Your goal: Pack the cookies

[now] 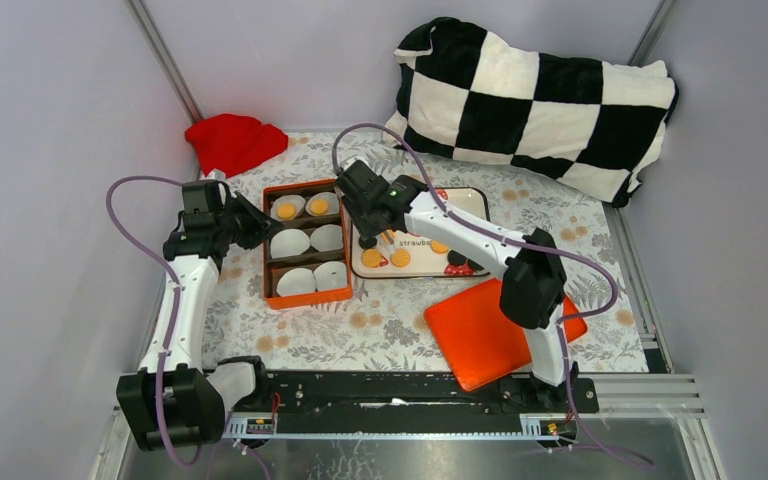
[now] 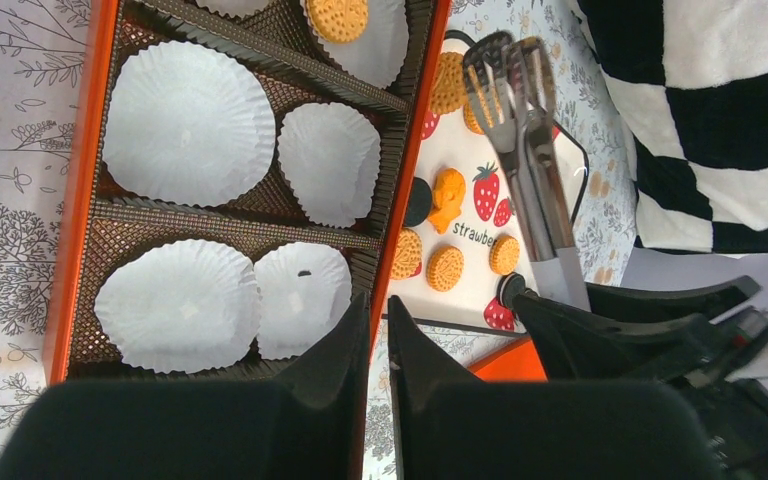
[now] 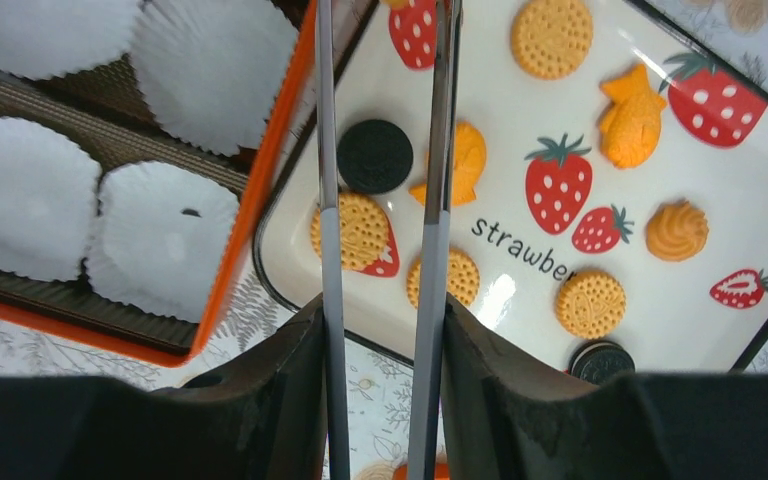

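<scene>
Round orange-yellow and black cookies lie on a white strawberry tray. To its left stands an orange box lined with white paper liners; two cookies sit in its far row. My right gripper hangs above the tray's near left corner, shut on metal tongs. The tong arms stand apart over a black cookie, with nothing between their tips. My left gripper hovers by the box, fingers almost together and empty. Its tips line up with the box's left wall.
A flat orange lid lies at the near right, under the right arm. A black-and-white checkered pillow fills the far right and a red cloth the far left corner. Grey walls close in both sides.
</scene>
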Available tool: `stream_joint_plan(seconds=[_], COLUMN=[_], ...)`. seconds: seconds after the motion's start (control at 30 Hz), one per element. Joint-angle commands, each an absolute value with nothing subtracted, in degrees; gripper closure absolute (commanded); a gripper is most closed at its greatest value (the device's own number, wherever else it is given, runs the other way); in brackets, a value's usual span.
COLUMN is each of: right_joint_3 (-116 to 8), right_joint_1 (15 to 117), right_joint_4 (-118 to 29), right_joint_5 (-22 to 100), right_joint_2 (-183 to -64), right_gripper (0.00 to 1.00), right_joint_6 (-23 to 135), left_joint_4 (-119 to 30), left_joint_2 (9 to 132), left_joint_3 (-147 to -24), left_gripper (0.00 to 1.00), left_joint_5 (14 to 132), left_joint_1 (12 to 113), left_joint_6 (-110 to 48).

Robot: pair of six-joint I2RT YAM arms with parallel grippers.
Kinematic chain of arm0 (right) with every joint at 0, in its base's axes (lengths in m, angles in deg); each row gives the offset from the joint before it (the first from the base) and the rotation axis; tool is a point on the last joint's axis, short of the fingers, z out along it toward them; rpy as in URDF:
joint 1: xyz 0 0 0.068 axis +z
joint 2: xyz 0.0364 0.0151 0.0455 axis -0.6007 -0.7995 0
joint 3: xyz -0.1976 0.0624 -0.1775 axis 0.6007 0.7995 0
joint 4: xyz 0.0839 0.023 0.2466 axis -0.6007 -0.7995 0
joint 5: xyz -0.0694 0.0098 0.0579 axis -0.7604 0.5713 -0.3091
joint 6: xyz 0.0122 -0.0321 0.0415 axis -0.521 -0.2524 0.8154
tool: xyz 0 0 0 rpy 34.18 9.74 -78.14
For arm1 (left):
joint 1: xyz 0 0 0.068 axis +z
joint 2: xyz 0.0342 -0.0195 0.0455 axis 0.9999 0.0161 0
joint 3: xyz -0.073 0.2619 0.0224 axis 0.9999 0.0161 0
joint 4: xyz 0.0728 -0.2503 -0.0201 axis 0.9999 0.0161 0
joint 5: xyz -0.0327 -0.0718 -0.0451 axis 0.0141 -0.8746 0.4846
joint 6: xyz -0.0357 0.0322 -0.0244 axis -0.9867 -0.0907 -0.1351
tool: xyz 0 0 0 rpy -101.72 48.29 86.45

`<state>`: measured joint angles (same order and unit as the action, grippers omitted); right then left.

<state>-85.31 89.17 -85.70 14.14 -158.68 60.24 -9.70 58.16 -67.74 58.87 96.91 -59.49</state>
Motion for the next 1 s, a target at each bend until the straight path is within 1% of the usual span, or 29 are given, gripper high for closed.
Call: stream_joint_plan(seconds=[0.0,0.1,0.23,0.33,0.53,0.57,0.63,0.7,0.83,0.9,0.97], right_joint_3=[-90.4,-88.2,-80.6,-77.3,-75.2,-75.1,-75.2,-75.5,-77.1,-78.0,-78.8], right_joint_1=[90.0,90.0,89.8,89.1,88.9,88.9,88.8,88.7,88.0,87.4,86.9], right_joint_4=[-87.4,-88.8,-86.0,-85.9,-86.2,-86.3,-86.5,-86.6,-86.8,-86.7,-86.7], right_joint_5=[12.9,11.4,8.7,8.8,9.8,9.6,8.9,8.8,8.3,9.0,9.9], right_joint_2=[-158.4,-157.6,-153.5,-151.8,-153.3,-153.5,-154.1,-154.8,-156.8,-157.6,-158.5], right_gripper=[1.0,1.0,1.0,1.0,0.96,0.91,0.79,0.76,0.64,0.64,0.59], right_joint_6=[59.2,60.1,61.1,62.0,62.7,63.0,63.6,63.7,63.8,63.7,63.7], left_joint_4=[-11.1,-11.0,-11.7,-12.1,-12.2,-12.2,-12.0,-12.0,-12.0,-12.0,-11.9], left_joint_2=[58.4,58.4,58.9,59.3,58.9,58.8,58.4,58.1,58.1,58.1,58.3], left_joint_3=[-69.0,-68.5,-67.9,-67.7,-67.5,-67.4,-67.5,-67.5,-67.5,-67.5,-67.4], left_gripper=[0.86,0.86,0.86,0.86,0.86,0.86,0.85,0.85,0.85,0.85,0.85], left_joint_5=[58.6,58.8,58.2,57.5,56.9,56.9,57.0,57.0,56.9,56.8,56.8], left_joint_1=[97.3,97.3,97.3,97.3,97.3,97.3,97.3,97.3,97.3,97.3,97.3], left_joint_6=[-58.4,-58.1,-58.2,-58.6,-58.7,-58.7,-58.8,-58.7,-58.7,-58.7,-58.6])
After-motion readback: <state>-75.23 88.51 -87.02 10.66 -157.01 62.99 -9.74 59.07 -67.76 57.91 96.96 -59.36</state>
